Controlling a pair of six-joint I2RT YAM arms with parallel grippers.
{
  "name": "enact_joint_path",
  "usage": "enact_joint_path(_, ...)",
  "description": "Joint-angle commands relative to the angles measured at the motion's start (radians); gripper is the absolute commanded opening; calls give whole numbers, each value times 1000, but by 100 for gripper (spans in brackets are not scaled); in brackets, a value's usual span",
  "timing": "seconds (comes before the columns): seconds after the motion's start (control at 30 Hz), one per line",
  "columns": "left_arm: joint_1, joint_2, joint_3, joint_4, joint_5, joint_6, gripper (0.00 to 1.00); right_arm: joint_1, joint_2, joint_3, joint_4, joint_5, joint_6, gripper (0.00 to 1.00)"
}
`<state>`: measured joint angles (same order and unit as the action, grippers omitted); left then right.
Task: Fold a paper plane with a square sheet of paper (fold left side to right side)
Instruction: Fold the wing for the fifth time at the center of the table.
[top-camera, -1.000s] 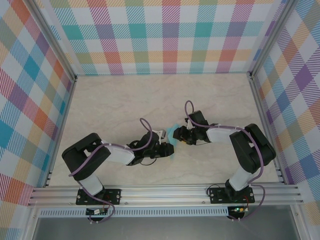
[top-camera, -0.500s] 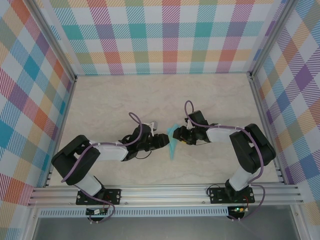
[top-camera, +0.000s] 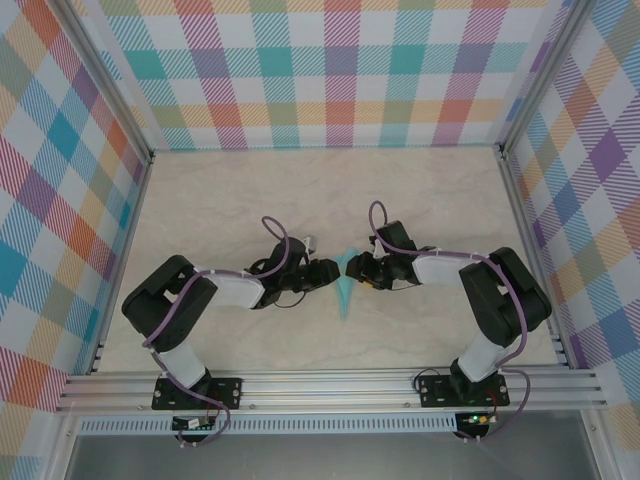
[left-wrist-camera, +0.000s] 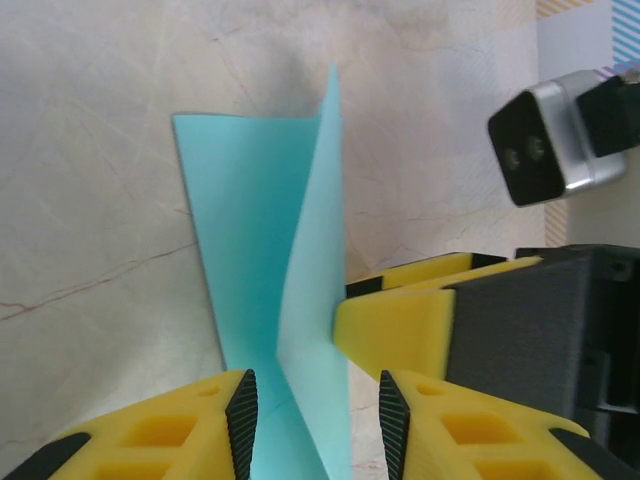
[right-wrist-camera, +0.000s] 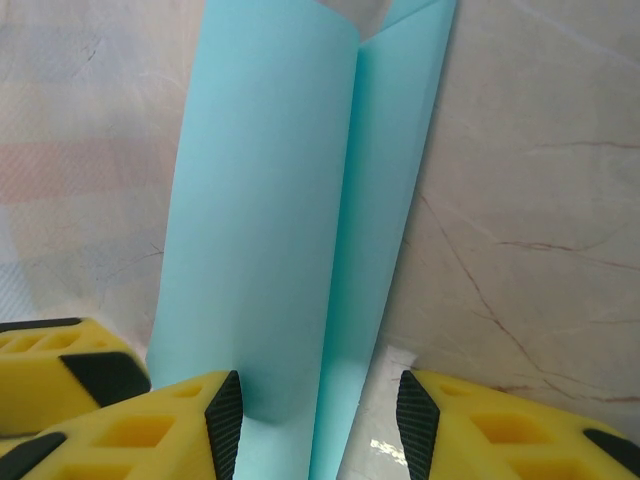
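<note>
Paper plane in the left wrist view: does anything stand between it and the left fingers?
Nothing visible does. The paper plane lies between the left fingers. One right finger appears to touch its raised flap from the side.

black-and-white arms, yellow-fingered tools

the left arm (top-camera: 235, 292) and right arm (top-camera: 440, 270) each join bulky black joint housings to smooth white link shells. a thin purple cable (top-camera: 272, 228) loops along each. the left tool (left-wrist-camera: 312, 420) and right tool (right-wrist-camera: 315, 420) have yellow fingers (left-wrist-camera: 150, 440) with black pads (left-wrist-camera: 242, 418). black base plates (top-camera: 195, 392) anchor both.
</note>
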<state>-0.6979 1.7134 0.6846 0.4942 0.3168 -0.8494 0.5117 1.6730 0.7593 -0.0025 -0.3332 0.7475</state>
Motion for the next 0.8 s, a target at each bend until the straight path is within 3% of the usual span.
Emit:
enact_joint_path(0.0,13,30,33,-2,27,-3,39,8,32,-6,-79,45,-16,48)
enact_joint_path(0.3,15,87,74,10,51,2,31,10,29,-5,-85,46,-19,48)
enact_joint_path(0.6,17,112,106,-30,35,28,4,7,-10,1,-93,37,-34,50)
enact_joint_path(0.77,18,113,114,-44,34,49,0,-19,-77,34,-140,39,-60,52)
